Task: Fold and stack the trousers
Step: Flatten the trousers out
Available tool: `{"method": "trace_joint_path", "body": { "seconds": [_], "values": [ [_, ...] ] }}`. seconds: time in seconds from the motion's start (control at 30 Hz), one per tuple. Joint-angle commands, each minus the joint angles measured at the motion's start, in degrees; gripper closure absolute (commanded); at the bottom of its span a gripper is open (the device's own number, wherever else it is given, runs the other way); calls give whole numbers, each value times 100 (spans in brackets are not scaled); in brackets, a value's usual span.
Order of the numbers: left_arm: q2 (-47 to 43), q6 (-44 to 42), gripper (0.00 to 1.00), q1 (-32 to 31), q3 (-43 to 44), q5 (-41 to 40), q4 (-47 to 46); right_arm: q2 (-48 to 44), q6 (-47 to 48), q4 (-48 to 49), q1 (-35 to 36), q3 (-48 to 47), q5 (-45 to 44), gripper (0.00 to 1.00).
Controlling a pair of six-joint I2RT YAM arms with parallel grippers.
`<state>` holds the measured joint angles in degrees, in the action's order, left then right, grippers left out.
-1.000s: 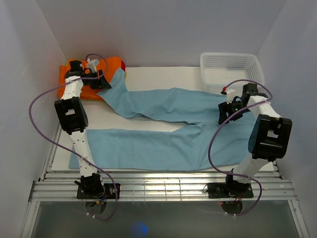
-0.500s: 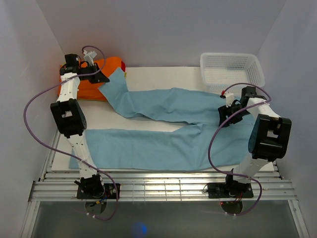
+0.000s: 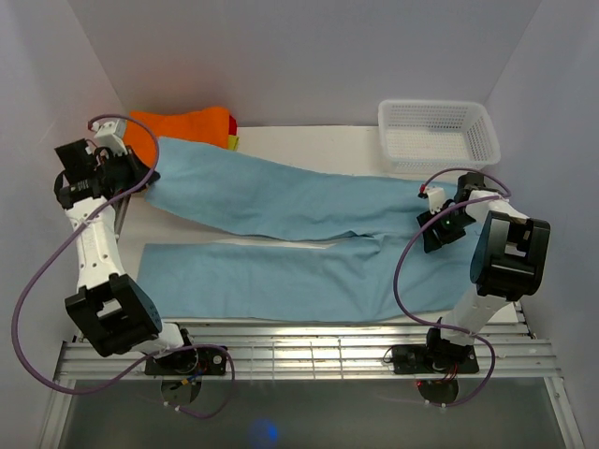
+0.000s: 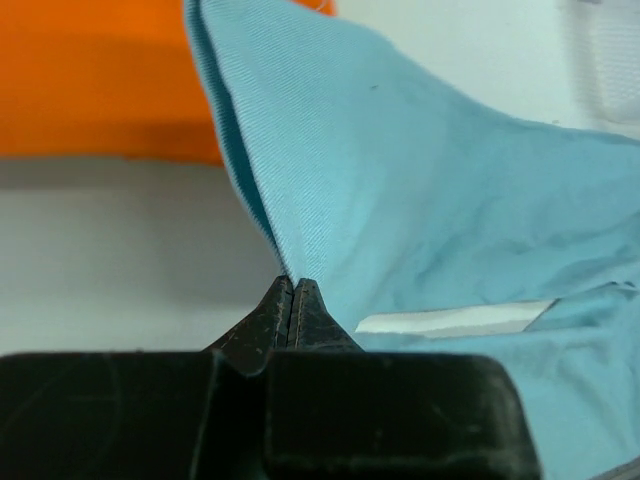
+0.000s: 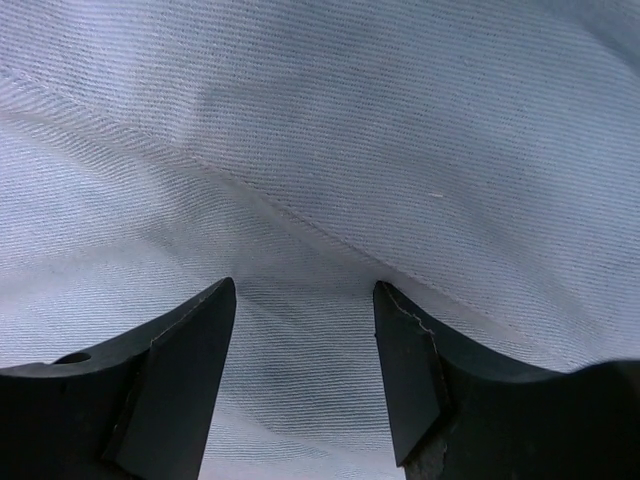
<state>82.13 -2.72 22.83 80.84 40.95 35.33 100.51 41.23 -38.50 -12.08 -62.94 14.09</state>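
Note:
The light blue trousers (image 3: 309, 234) lie spread across the white table, both legs running left from the waist at the right. My left gripper (image 3: 148, 176) is shut on the hem of the far leg and holds it stretched at the far left; in the left wrist view the cloth (image 4: 420, 190) rises from the closed tips of that gripper (image 4: 291, 282). My right gripper (image 3: 432, 227) is open and pressed down on the waist area. In the right wrist view its fingers (image 5: 195, 350) straddle a seam in the fabric (image 5: 330, 160).
A folded orange garment (image 3: 187, 125) with yellow and red cloth at its edge lies at the back left, just behind the held hem. A white plastic basket (image 3: 436, 137) stands at the back right. Grey walls close in on both sides.
My left gripper shut on the far leg's hem and pulled it left and toward the near side, straightening that leg. The right gripper narrowed slightly and stayed over the waist.

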Motion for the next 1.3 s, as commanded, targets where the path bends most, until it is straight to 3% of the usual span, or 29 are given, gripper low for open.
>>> {"method": "trace_joint_path", "body": {
  "seconds": [0.0,0.3,0.53,0.67,0.87,0.9,1.0,1.07,1.1,1.17,1.27],
  "values": [
    [-153,-70,100,466,-805,-543,-158,83,306,62,-14,132,-213,36],
    [504,-448,100,1302,-1562,-1036,-1062,180,780,-280,-14,238,-223,37],
    [1593,-975,100,1426,-1318,-1107,-1757,22,904,-544,-14,72,243,36],
    [2246,-906,100,1435,-773,-1046,-1249,-163,1044,-781,-14,-113,349,36],
    [1930,-993,100,1470,-1429,-1352,-1275,-663,1247,-1142,-32,-96,410,33],
    [1947,-1037,93,1470,-1448,-1405,-1231,-742,1282,-1177,-75,-113,419,29],
    [2018,-1160,44,1548,-1143,-1171,-959,-1094,1466,-1203,-233,-306,489,25],
    [1895,-1327,34,1628,-878,-722,-625,-1287,1948,-1466,-505,-482,603,23],
    [1729,-1676,15,1663,-546,-511,-467,-1340,2150,-1563,-732,-639,648,19],
    [1596,-2186,2,1663,-132,-106,261,-1481,2914,-1923,-1015,-737,709,16],
    [1508,-3556,2,1672,677,342,1833,-1709,4231,-2353,-1586,-633,745,12]
  ]
}}
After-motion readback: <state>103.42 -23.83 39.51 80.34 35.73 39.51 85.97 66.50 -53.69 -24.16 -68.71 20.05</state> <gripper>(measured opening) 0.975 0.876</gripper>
